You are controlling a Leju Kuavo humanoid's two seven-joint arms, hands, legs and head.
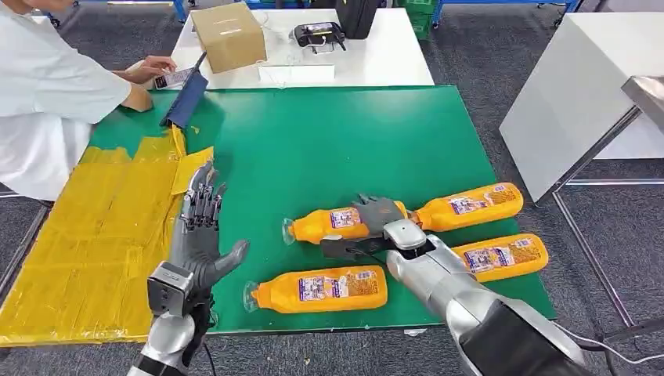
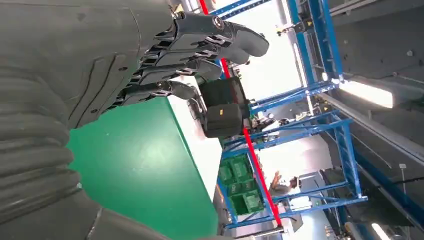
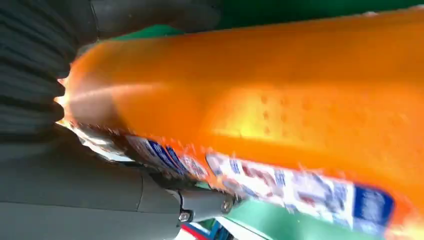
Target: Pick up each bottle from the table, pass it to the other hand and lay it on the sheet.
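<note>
meanwhile, on the green table (image 1: 329, 149), four orange bottles lie on their sides, none of them on the yellow sheet (image 1: 94, 243) that covers the table's 9 o'clock side. the robot's right hand (image 1: 376, 227) is wrapped over the held bottle (image 1: 333, 223), which lies near the table's centre with its clear cap pointing to 9 o'clock; the fingers drape across its base end and the thumb sits under its near side. in the right wrist view that bottle (image 3: 280, 110) runs across the frame, orange body and blue-printed label blurred, pressed close against the grey palm (image 3: 75, 200). whether the bottle has left the table surface cannot be told. a second bottle (image 1: 470, 205) lies just beyond the hand toward 3 o'clock, a third bottle (image 1: 501, 257) at 4 o'clock beside the silver forearm, and a fourth bottle (image 1: 321, 288) at 6 o'clock near the table's front edge. the left hand (image 1: 202, 227) hovers over the seam where sheet meets green, fingers spread wide and pointing to 12 o'clock, thumb out toward the bottles, holding nothing; the left wrist view shows its dark fingers (image 2: 200, 50) apart above the green surface. at 11 o'clock a person in white (image 1: 47, 94) leans on the table with a phone (image 1: 174, 77) in hand. beyond, a white table (image 1: 376, 55) carries a cardboard box (image 1: 229, 36).
</note>
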